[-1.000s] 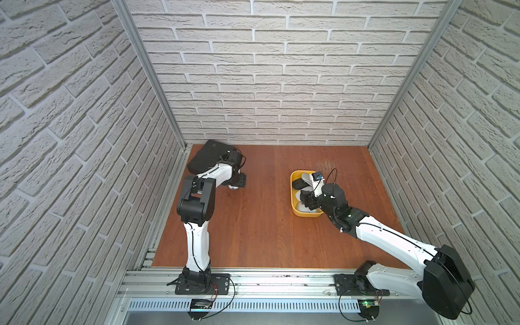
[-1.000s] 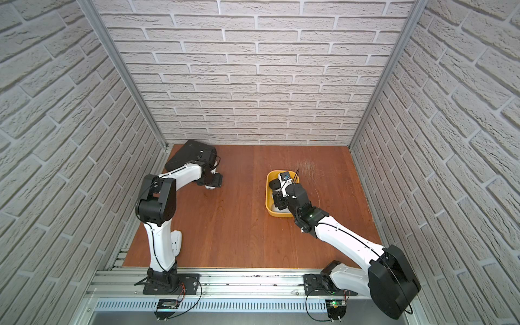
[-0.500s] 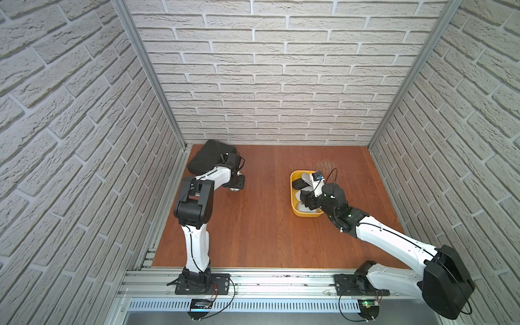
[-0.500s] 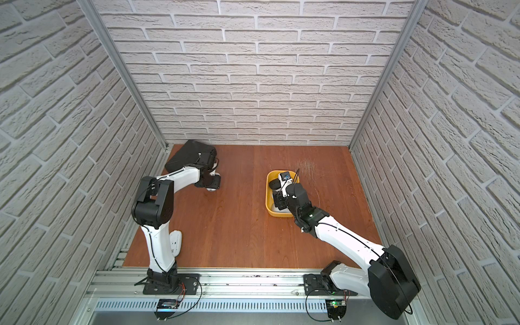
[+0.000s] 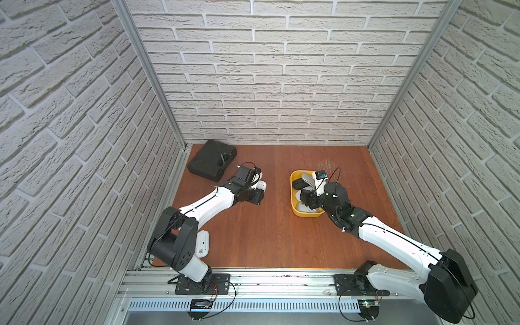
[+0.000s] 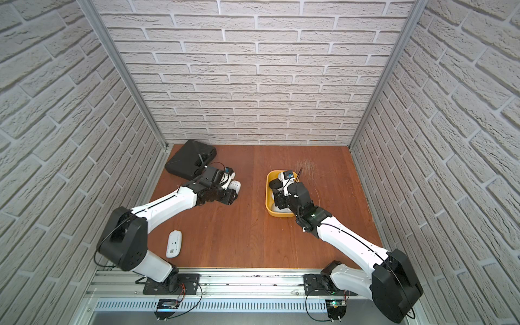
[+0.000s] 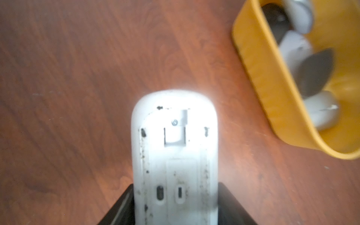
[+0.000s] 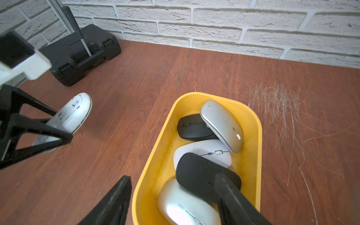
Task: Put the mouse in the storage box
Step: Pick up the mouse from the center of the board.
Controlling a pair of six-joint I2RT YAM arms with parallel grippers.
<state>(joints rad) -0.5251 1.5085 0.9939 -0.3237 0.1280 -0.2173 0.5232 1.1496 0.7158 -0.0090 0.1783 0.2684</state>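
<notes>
In the left wrist view the white mouse (image 7: 174, 155) is blurred and runs off the picture's edge, as does the storage box (image 7: 259, 78). In both top views the left gripper (image 5: 257, 192) hides most of that mouse, and the right gripper (image 5: 308, 197) covers the box's near contents.

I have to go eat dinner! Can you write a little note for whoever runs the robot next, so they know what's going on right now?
Left end effector: shut on a white mouse, out over the table, short of the yellow box.
Right end effector: open, holding nothing, over the box's near end.
Done: five mice lie in the box.
To do: drop the held mouse in, then fetch the second white mouse lying near the table's front edge.
</notes>
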